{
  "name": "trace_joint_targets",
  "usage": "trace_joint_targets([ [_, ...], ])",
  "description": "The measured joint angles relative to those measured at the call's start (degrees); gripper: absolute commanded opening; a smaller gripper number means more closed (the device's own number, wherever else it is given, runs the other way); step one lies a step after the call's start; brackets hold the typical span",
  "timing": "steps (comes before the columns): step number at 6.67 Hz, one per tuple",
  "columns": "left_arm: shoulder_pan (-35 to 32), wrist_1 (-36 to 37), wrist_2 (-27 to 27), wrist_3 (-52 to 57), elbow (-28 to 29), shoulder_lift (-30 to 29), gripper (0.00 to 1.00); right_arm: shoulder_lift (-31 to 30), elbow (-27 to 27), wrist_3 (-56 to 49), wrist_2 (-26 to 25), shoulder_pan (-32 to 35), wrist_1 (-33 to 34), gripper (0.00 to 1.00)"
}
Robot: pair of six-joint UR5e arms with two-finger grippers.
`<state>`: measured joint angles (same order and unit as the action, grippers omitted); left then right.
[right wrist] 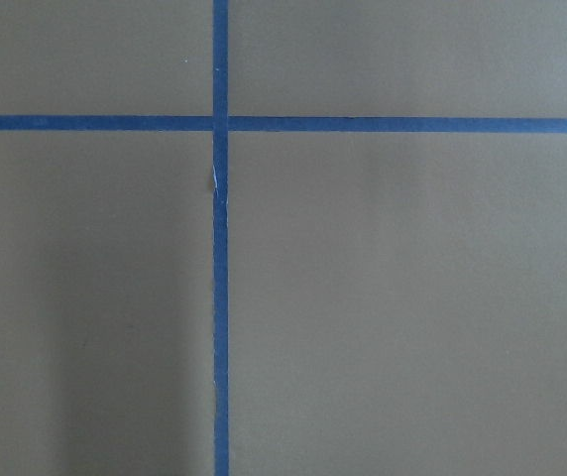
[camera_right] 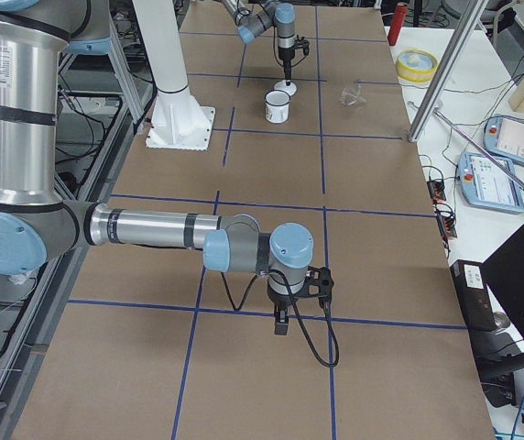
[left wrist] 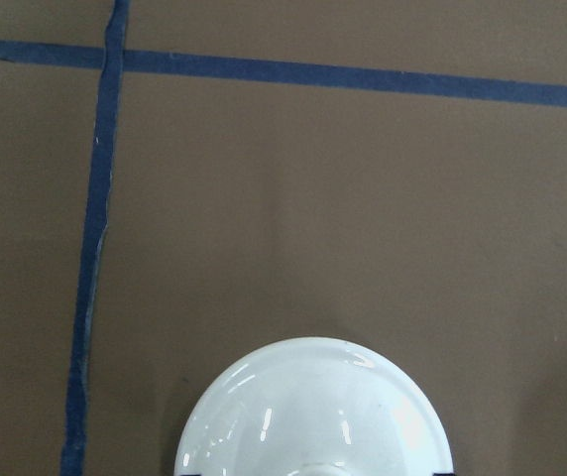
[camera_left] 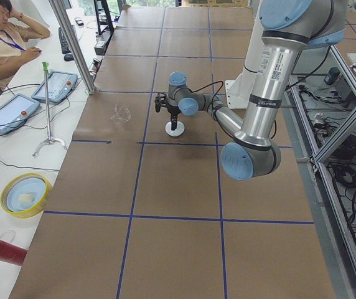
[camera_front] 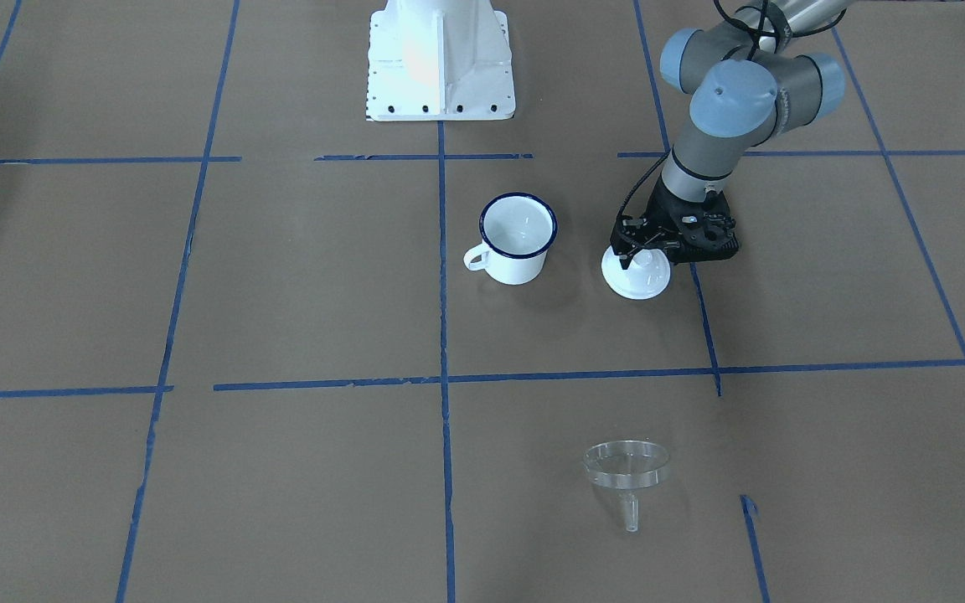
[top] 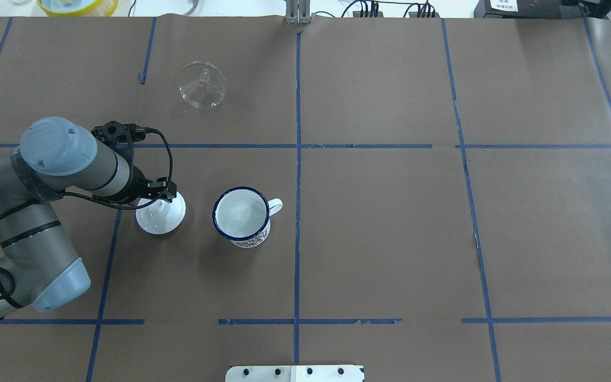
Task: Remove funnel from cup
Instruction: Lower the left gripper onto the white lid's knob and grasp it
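Note:
The clear funnel [camera_front: 626, 469] lies on its side on the brown table, far from the cup, and also shows in the overhead view [top: 202, 85]. The cup [camera_front: 518, 239], a white mug with a dark blue rim, stands upright with nothing in it [top: 242, 217]. My left gripper [camera_front: 629, 258] points down at the knob of a round white lid [camera_front: 646, 280] that rests on the table beside the cup; its fingers look closed on the knob [top: 163, 199]. My right gripper [camera_right: 281, 323] shows only in the exterior right view, low over bare table; it is open.
The white robot base [camera_front: 441, 59] stands behind the cup. Blue tape lines [camera_front: 442, 335] cross the table. The left wrist view shows the lid's top [left wrist: 318, 416]. A yellow-rimmed dish [top: 69, 5] sits past the far edge. An operator [camera_left: 4, 37] sits at the side.

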<state>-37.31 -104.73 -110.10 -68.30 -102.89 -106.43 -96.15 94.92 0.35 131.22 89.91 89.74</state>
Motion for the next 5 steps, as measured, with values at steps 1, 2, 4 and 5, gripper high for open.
trace_joint_targets([
  [1, 0.0, 0.0, 0.0, 0.0, 0.1, 0.0, 0.82, 0.0, 0.0, 0.0, 0.0, 0.0, 0.0, 1.0],
  [2, 0.2, 0.0, 0.0, 0.0, 0.3, -0.1, 0.82, 0.0, 0.0, 0.0, 0.0, 0.0, 0.0, 1.0],
  [4, 0.5, 0.0, 0.0, -0.1, 0.9, -0.4, 0.7, 0.0, 0.0, 0.0, 0.0, 0.0, 0.0, 1.0],
  [5, 0.5, 0.0, 0.0, -0.2, 0.9, -0.5, 0.38, 0.0, 0.0, 0.0, 0.0, 0.0, 0.0, 1.0],
])
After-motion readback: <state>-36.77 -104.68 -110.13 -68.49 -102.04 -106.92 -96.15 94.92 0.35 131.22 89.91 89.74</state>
